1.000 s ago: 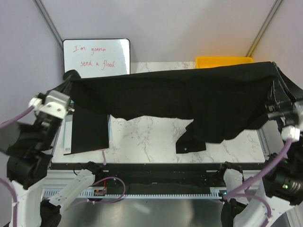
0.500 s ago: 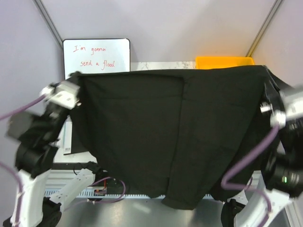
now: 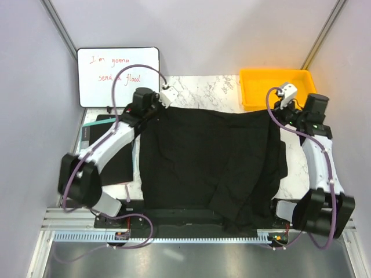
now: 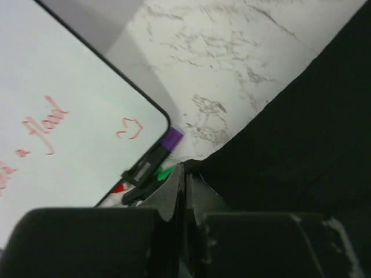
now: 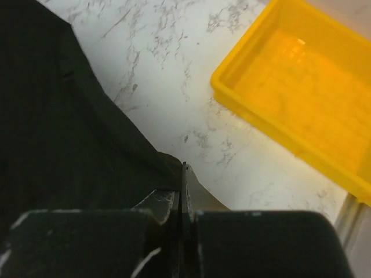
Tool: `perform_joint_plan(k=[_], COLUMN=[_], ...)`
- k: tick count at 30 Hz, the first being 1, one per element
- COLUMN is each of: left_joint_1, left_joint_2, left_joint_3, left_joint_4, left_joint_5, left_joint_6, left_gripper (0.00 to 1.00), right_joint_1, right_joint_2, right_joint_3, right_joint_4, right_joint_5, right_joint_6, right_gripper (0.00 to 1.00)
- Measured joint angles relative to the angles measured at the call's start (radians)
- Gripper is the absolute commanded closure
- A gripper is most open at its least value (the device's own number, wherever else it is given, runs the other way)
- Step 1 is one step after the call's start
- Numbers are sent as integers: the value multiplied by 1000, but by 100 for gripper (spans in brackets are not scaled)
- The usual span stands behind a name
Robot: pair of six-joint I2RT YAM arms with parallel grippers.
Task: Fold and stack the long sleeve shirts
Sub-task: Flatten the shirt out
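Note:
The black long sleeve shirt (image 3: 208,162) lies spread over the middle of the marble table (image 3: 203,90) with its far edge still held up in the air, its lower part bunched and hanging over the near edge. My left gripper (image 3: 155,111) is shut on its far left corner, and the cloth (image 4: 290,150) meets the fingertips (image 4: 179,174) in the left wrist view. My right gripper (image 3: 278,116) is shut on its far right corner, and the cloth (image 5: 69,145) runs left from the closed jaws (image 5: 184,171) above the table.
A yellow bin (image 3: 275,87) stands at the back right, close to my right gripper; it also shows in the right wrist view (image 5: 301,98). A whiteboard (image 3: 119,72) leans at the back left with a marker (image 4: 151,159) at its foot. A flat black board (image 3: 113,153) lies left of the shirt.
Both arms swung the shirt from held up and stretched in the air forward and down. Its near part now lies on the table, with both grippers still holding its far corners up in the air.

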Motion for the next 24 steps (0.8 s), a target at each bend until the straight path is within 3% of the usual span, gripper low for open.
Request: perform_joint_plan(k=[3, 8, 10, 11, 13, 14, 17, 20, 24], left_joint_1=[12, 26, 30, 32, 36, 39, 58, 105, 145], left_joint_2=[187, 508, 580, 597, 629, 640, 633, 540, 268], left_joint_3=[53, 271, 339, 360, 415, 446, 491, 446, 246], left_joint_4=[22, -23, -42, -53, -80, -95, -127, -158, -213], left_joint_5=[26, 63, 69, 69, 64, 58, 60, 127, 270], left_joint_6=[0, 1, 1, 1, 1, -2, -23, -54, -44], left_gripper=[98, 97, 94, 84, 71, 51, 39, 37, 37], right_joint_1=[61, 117, 119, 119, 119, 119, 113, 90, 34], right_joint_2=[99, 335, 425, 455, 512, 530, 534, 492, 389], right_joint_3=[-31, -34, -22, -14, 9, 21, 45, 80, 154], right_joint_4=[67, 203, 225, 230, 238, 242, 236, 172, -13], right_joint_5=[35, 131, 173, 193, 242, 276, 344, 385, 359], right_joint_6=[-40, -66, -66, -63, -53, -50, -40, -52, -122], right_gripper=[100, 97, 82, 63, 50, 41, 24, 2, 2])
